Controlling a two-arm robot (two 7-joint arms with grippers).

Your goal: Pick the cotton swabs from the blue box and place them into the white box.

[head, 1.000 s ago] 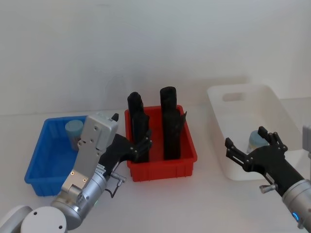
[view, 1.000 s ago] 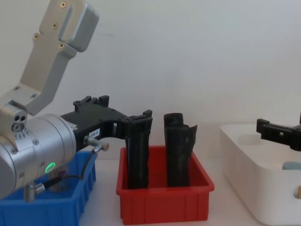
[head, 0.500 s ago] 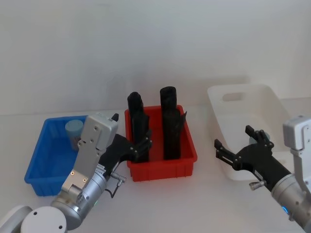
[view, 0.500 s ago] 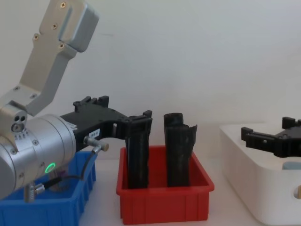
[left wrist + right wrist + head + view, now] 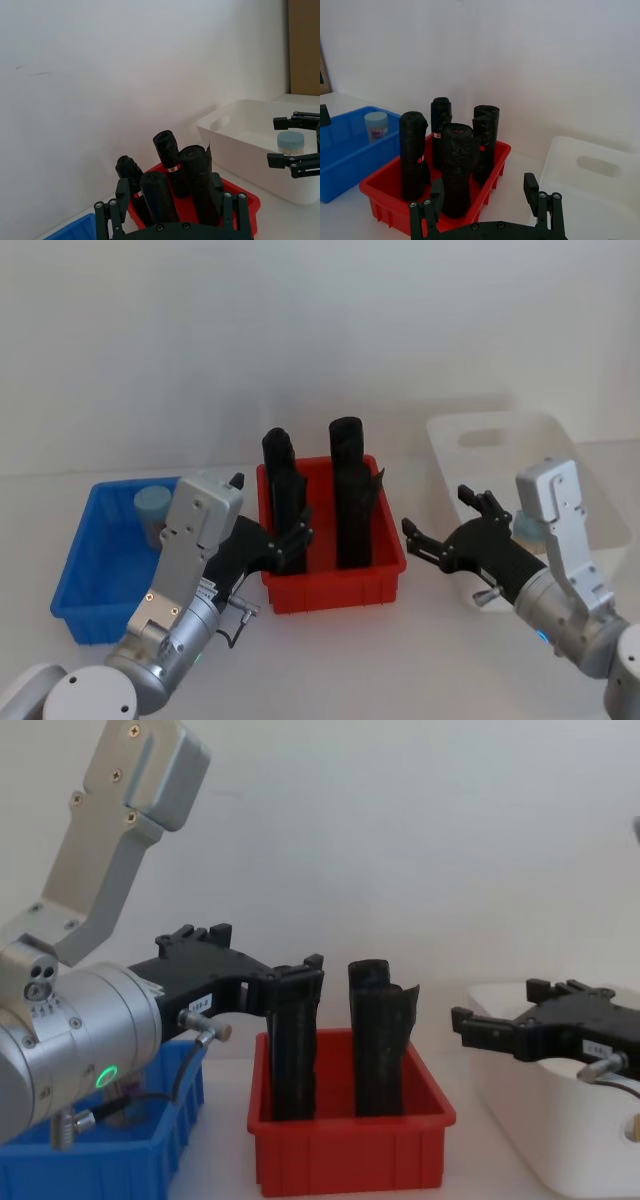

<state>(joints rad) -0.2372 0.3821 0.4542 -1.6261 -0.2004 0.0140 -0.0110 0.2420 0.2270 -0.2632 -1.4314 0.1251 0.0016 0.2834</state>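
A blue box [image 5: 95, 565] is seen at the left of the white bench [image 5: 400, 660], a red bin [image 5: 335, 575] in the middle and a white box [image 5: 500, 455] at the right. One cotton swab tub [image 5: 152, 512] is stood upright in the far part of the blue box, and a second swab tub [image 5: 290, 142] is stood inside the white box, partly hidden behind the right arm in the head view. Black rolls [image 5: 349, 490] are held upright in the red bin. The left tool [image 5: 290, 540] is held at the near left corner of the red bin, just beside the front left roll, with its fingers spread and nothing between them; in the chest view it is seen level with the top of that roll. The right tool [image 5: 440, 535] is held above the bench in the gap between the red bin and the white box, pointed toward the red bin, its fingers spread and empty. In the left wrist view the right tool's fingers [image 5: 287, 160] are seen in front of the swab tub in the white box, apart from it.
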